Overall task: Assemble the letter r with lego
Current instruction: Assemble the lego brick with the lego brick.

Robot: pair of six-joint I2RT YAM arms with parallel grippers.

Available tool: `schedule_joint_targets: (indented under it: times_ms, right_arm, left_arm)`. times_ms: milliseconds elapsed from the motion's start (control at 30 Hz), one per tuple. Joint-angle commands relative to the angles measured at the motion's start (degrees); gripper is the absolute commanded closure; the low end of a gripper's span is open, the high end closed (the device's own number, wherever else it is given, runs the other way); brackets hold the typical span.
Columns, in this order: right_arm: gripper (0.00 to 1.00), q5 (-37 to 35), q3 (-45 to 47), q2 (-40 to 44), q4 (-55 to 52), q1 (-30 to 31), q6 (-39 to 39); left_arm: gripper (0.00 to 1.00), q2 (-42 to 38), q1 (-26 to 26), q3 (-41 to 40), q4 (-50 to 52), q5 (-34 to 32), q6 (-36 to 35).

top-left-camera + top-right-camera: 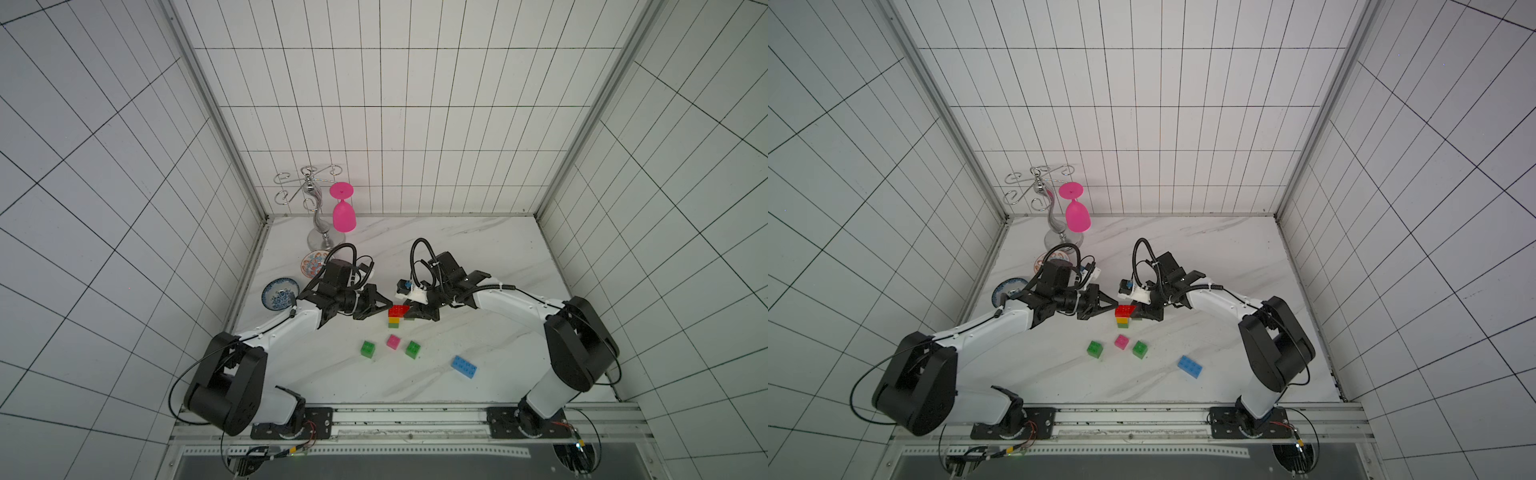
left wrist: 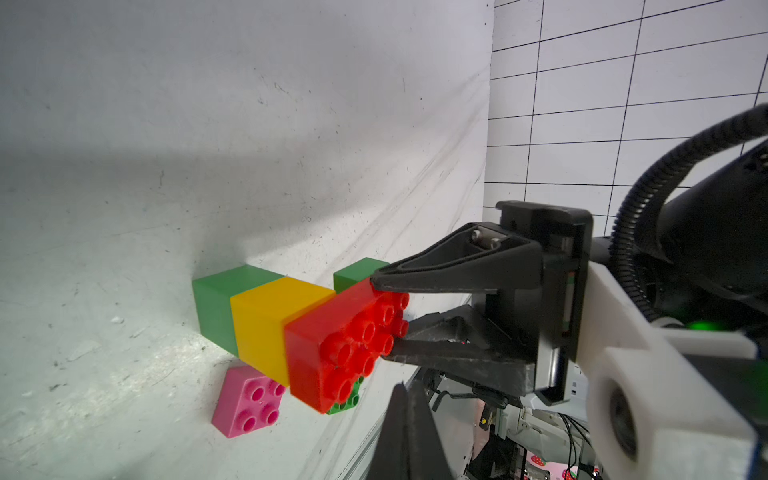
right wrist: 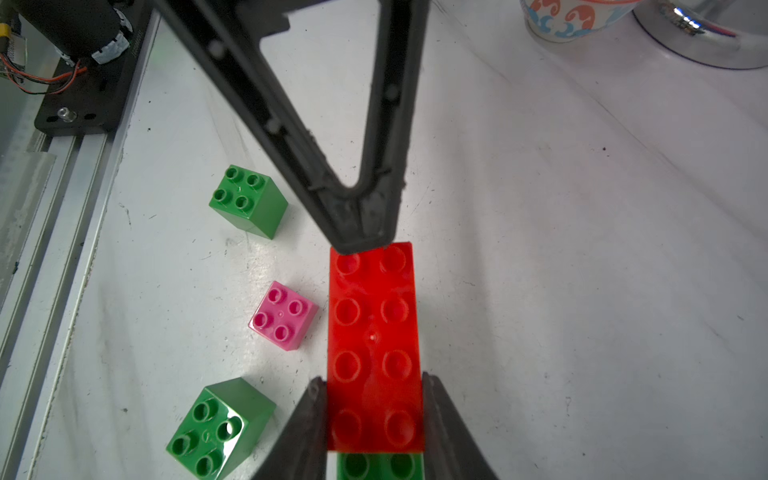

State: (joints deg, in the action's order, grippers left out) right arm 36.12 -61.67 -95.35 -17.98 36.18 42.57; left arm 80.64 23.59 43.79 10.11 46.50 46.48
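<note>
A stack stands mid-table in both top views: a green cube at the bottom, a yellow cube, then the long red brick on top. My right gripper is shut on one end of the red brick, and another green cube shows just beneath that end. My left gripper is shut and empty, its tip close to the red brick's other end. Loose on the table lie a green cube, a pink cube, a second green cube and the blue brick.
A metal glass rack with a hanging pink glass stands at the back left. Two patterned bowls sit by the left wall behind my left arm. A metal rail runs along the front edge.
</note>
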Motion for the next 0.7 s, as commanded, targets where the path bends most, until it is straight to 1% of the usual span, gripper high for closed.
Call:
schedule_joint_targets:
  times_ms: [0, 133, 233, 400, 667]
  right_arm:
    - [1.0, 0.05, -1.19, -1.15, -2.58, 0.69, 1.4]
    - [1.0, 0.1, -1.22, -1.19, -2.71, 0.64, 1.42]
    - [1.0, 0.25, -1.3, -1.19, -3.04, 0.64, 1.55]
    - [1.0, 0.45, -1.27, -1.17, -3.62, 0.64, 1.83]
    - [1.0, 0.72, -1.36, -1.02, -3.77, 0.65, 1.57]
  left_arm:
    - [1.0, 2.21, 0.31, 0.63, -0.3, -0.92, -0.86]
    - [1.0, 5.06, 0.66, 0.24, -0.08, -2.16, -1.71]
    - [1.0, 7.2, 0.72, 0.34, 2.89, -4.1, -3.5]
    - [1.0, 8.28, 0.75, -1.39, 4.92, -7.48, -4.73]
    - [1.0, 9.33, 0.75, -3.09, 4.24, -8.29, -4.92]
